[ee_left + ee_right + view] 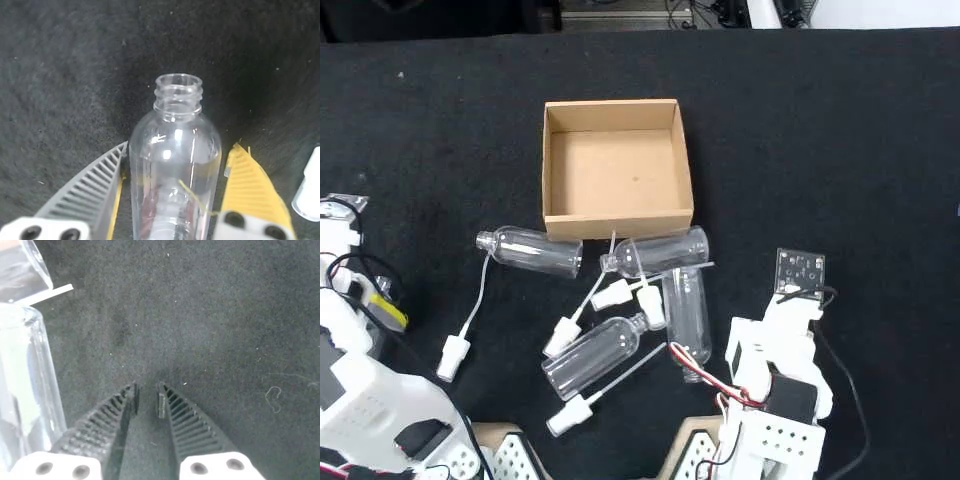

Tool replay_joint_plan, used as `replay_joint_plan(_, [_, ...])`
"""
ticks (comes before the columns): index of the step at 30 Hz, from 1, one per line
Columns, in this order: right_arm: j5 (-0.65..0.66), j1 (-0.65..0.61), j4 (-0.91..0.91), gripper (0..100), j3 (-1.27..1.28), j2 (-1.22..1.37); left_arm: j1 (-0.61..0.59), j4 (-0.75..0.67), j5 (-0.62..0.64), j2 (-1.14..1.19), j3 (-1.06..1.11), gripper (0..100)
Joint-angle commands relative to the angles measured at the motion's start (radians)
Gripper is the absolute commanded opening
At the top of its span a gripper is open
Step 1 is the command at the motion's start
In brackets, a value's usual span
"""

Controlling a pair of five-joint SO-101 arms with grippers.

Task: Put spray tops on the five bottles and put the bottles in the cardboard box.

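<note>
We see a matt, fuzzy black cloth (840, 130) over the table. The cardboard box (615, 172) is dull brown paperboard. The clear bottle (175, 150) is smooth, glossy plastic. The spray tops (453, 355) are white plastic. The left gripper (180, 147) has ribbed matt plastic fingers (95, 185).

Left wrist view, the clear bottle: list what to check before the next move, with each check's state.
1. Bottle sits in the left gripper, a finger on each side: ok.
2. Bottle mouth bare, ready for a top: ok.
3. Spray top lies on the table near the bottle: ok.
4. Right gripper holds nothing, jaws a narrow gap apart: ok.
5. Cardboard box open and empty: ok.
6. Grip firm enough for capping: cannot tell.
</note>
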Motion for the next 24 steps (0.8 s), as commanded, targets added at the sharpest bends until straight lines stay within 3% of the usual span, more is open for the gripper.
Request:
replay_joint_plan(1, [0.005,-0.005,0.008,5.3,-0.01,-0.093,0.007,0.0,-0.046,-0.02,-0.016,29])
replay_joint_plan(9, [0.005,-0.005,0.008,5.3,-0.01,-0.093,-0.005,-0.049,-0.115,-0.018,0.005,28])
replay_joint_plan(15, [0.005,-0.005,-0.002,5.3,-0.01,-0.093,0.01,-0.04,-0.1,-0.02,0.039,2])
replay_joint_plan(18, [0.008,-0.005,-0.057,5.3,-0.012,-0.093,0.007,-0.038,-0.009,-0.031,0.016,3])
replay_joint_plan(20, [0.061,-0.005,-0.104,5.3,-0.012,-0.093,0.001,-0.037,0.041,-0.078,-0.002,3])
replay_joint_plan(24, [0.344,-0.005,-0.198,5.4,-0.013,-0.093,0.002,0.02,0.121,-0.245,-0.002,3])
